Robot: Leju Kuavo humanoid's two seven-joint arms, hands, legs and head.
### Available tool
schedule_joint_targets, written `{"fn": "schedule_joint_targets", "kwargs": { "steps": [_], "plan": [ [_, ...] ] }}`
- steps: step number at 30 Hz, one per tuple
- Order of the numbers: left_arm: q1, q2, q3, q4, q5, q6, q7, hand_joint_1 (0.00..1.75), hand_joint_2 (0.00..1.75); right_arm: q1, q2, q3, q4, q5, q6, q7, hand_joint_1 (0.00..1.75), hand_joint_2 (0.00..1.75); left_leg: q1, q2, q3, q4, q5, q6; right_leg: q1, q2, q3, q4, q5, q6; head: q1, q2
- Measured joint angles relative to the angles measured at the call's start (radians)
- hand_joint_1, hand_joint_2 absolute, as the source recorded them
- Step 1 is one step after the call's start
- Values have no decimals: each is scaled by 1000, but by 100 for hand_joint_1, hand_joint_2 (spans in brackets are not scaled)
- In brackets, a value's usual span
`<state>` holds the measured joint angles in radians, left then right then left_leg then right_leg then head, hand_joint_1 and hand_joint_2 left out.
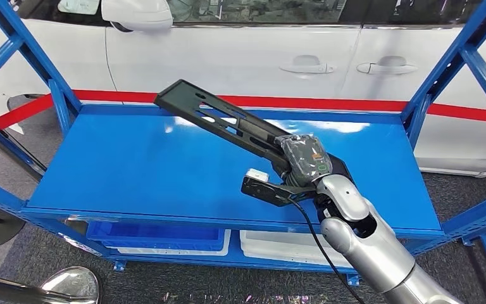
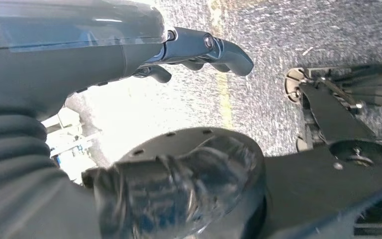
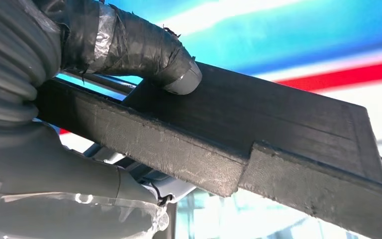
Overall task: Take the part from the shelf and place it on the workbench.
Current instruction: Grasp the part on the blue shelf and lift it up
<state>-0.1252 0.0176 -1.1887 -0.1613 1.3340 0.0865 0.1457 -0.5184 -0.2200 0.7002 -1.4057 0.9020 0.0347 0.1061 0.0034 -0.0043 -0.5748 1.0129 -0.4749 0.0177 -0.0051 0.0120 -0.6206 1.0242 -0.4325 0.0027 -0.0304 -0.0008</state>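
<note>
White car [image 1: 240, 57] with two door handles and a red barrier belt strung in front of it, right behind a blue metal rack [image 1: 139, 164], grey speckled carpet [image 1: 31, 259] under the rack, blue and white bins [image 1: 164, 237] on the rack's lower level, bright glare on its top.

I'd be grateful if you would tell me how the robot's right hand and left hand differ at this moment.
The right hand grips the long black part, its thumb pressed on the part's flat face; the left hand holds nothing, its fingers loosely curled. The right hand is raised over the blue shelf; the left hand hangs over grey floor. Both have dark fingers.
</note>
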Motion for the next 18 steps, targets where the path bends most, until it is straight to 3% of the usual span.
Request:
{"fn": "schedule_joint_targets", "kwargs": {
  "steps": [3,5,8,10,11,13,14,15,18],
  "plan": [
    [0,2,0,2,0,-1,3,0,175,12,-7,-24,-85,43,-25,-5,175,175,1,0,8,-15,12,13,-4,-1,7,-12,8,6,-1,0],
    [0,1,0,3,-7,-1,8,0,175,24,-13,-42,-156,90,-38,-7,175,175,8,4,27,-52,33,20,-2,-1,4,2,-13,13,1,0],
    [-1,-1,0,3,-13,0,14,0,175,43,-22,-64,-257,145,-34,-12,175,175,15,12,36,-69,43,20,-9,-2,-54,155,-106,27,8,0],
    [-1,-1,0,3,-14,0,15,0,175,58,-26,-71,-311,158,-23,-13,175,175,21,14,31,-62,41,16,-21,-3,-79,231,-126,41,8,0],
    [-1,-1,0,3,-14,1,16,0,175,63,-28,-72,-331,160,-19,-14,175,175,27,14,27,-54,38,11,-28,-5,-68,218,-110,51,8,0],
    [-2,-1,0,3,-14,1,16,0,175,68,-32,-74,-365,162,-16,-14,175,175,39,13,13,-27,27,-7,-45,-10,-4,108,-63,74,9,0],
    [-2,1,0,4,-14,1,16,0,175,69,-34,-76,-381,167,-14,-14,175,175,42,11,2,-10,21,-19,-47,-8,23,65,-47,79,12,0],
    [-2,2,0,5,-14,1,16,0,175,69,-36,-77,-397,176,-10,-14,175,175,41,9,-6,5,16,-30,-49,-4,36,41,-44,77,13,0],
    [-2,2,0,6,-12,1,18,0,175,68,-41,-76,-444,228,15,-14,175,175,38,3,-22,25,17,-52,-46,5,19,54,-49,38,10,0]
  ]
}}
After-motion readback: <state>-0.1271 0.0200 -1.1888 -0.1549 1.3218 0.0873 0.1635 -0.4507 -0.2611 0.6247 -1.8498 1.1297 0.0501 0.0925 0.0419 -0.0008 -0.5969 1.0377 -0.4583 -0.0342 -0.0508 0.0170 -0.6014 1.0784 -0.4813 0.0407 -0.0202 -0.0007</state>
